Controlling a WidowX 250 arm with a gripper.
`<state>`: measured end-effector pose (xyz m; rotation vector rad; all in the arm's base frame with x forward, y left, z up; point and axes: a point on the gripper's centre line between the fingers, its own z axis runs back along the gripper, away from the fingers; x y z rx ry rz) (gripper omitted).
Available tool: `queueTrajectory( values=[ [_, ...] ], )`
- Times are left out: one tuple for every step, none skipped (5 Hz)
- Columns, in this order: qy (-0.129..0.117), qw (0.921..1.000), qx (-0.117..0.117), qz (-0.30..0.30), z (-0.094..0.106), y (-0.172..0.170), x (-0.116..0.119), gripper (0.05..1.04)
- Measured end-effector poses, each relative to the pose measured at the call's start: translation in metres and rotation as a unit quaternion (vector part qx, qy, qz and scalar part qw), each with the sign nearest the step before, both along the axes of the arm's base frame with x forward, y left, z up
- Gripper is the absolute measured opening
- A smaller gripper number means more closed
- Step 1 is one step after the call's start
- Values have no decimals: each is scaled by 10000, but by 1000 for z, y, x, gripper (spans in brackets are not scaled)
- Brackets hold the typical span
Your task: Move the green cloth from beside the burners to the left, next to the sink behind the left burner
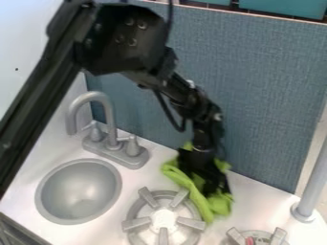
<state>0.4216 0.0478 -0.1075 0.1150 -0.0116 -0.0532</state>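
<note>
Camera view, as seen from the room: claw [207, 187] amid the green cloth [219, 205] on the bench [256, 203]; I cannot tell whether it stands apart or together. From the cloth: burner [164, 219], seven o'clock; sink [79, 191], nine; tap [110, 119], ten.

green cloth [220, 206] partly hidden by hand [216, 187]; right burner [277, 236] cut off.

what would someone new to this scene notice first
The big black robot arm slants in from the upper left, its gripper down on a crumpled bright green cloth behind a grey stove burner. Next, the eye would likely go to the round grey sink at the left, with its curved faucet behind it.
</note>
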Motion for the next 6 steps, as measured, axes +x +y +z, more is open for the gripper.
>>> queueTrajectory(
  values=[
    [-290,9963,0,805,0,38,-1,1001],
    [-489,9887,-14,1418,0,67,-8,1001],
    [-606,9833,-111,1711,1,75,-20,1001],
    [-507,9771,-297,2046,7,77,-36,1000],
    [-717,9703,-529,2249,41,78,-41,1000],
    [-730,9672,-607,2358,74,73,-49,1000]
  ],
)
